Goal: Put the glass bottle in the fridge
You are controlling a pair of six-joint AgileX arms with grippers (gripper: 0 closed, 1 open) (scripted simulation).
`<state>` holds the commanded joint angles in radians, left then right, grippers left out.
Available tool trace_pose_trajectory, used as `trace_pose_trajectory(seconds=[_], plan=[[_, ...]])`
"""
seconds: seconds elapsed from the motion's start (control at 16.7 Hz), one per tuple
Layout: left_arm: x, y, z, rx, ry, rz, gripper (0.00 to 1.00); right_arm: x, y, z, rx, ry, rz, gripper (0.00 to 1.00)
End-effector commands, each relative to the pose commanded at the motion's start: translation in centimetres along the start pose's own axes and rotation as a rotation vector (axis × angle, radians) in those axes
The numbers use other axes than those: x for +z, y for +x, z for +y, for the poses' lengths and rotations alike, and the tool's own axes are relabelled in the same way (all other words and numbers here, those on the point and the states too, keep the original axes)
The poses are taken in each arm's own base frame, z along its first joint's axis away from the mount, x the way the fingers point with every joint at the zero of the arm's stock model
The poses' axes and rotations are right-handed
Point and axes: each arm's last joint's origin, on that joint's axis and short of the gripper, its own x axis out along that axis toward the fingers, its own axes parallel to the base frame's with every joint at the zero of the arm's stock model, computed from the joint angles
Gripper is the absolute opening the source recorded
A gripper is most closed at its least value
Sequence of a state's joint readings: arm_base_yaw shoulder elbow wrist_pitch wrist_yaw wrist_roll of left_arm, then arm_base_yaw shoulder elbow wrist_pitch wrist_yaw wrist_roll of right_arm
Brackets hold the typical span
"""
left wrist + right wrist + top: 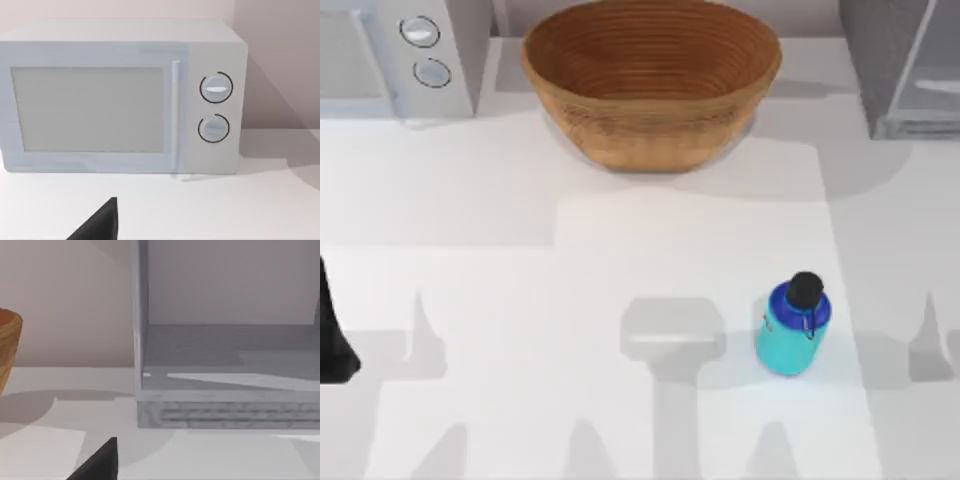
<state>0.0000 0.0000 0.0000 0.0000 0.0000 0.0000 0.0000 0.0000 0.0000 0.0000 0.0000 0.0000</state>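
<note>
The glass bottle (792, 325) stands upright on the white desk (520, 300), toward the near right part of it, with its black cap on top and a thin loop hanging down its side. Nothing touches it. The fridge (905, 65) sits at the far right corner of the desk, well apart from the bottle; the right wrist view looks into its open grey inside (230, 355) above a vented base. A woven bowl (650, 80) rests at the far middle of the desk, between the fridge and a white microwave (395, 55) with two round dials at the far left corner. The left arm (335, 340) shows as a dark shape at the left edge of the desk. A dark tip of the left claw (100, 222) and of the right claw (100, 462) shows in each wrist view, but I cannot tell whether either claw is open or closed.
</note>
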Motion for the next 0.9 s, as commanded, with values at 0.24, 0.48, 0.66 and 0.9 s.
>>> trace_pose_trajectory(seconds=[0.24,0.48,0.66,0.9], plan=[[0.0,0.0,0.0,0.000,0.000,0.000,1.00,0.1,0.2,0.2,0.025,-0.004,0.000,1.00],[0.0,0.0,0.0,0.000,0.000,0.000,1.00,0.1,1.3,1.0,0.132,-0.025,0.016,1.00],[0.0,0.0,0.0,0.000,0.000,0.000,1.00,-0.5,2.7,1.9,0.236,-0.047,0.055,1.00],[0.0,0.0,0.0,0.000,0.000,0.000,1.00,-2.3,4.4,3.5,0.394,-0.075,0.127,1.00]])
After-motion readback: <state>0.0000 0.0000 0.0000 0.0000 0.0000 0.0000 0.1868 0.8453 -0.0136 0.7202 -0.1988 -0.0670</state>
